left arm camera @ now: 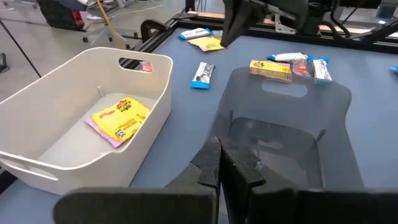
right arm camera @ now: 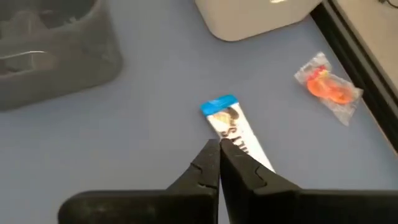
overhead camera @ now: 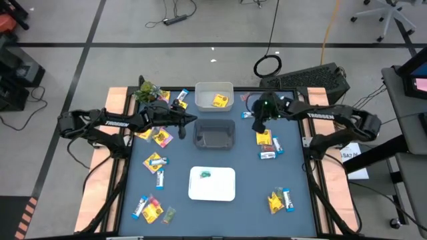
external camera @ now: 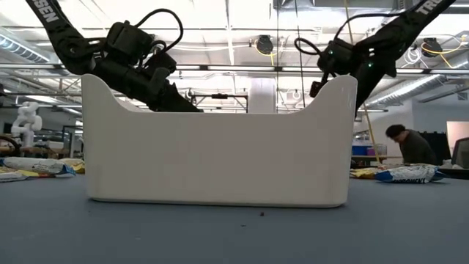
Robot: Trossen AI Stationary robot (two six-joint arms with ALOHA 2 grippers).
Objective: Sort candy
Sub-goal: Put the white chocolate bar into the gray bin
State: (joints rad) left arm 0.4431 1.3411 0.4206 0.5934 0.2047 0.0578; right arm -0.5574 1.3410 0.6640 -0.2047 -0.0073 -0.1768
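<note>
My right gripper is shut on nothing above a blue-and-white candy bar, right of the grey bin in the high view. My left gripper is shut on nothing and hovers at the grey bin's left rim. One yellow packet lies flat in the white bin at the far edge. A green piece lies on the white tray. More candy lies on the table, such as a yellow packet and a bar. My right gripper is over one end of the bar with nothing between its two fingers. The fingers slant down from above and hover above the bar. The bar's blue end sticks out past the fingertips. The bar lies on the table.
A green leafy plant stands at the far left corner. An orange wrapped sweet lies beside the white bin. Loose candy lies at the near left and near right. In the low view the white bin's wall blocks the table behind it.
</note>
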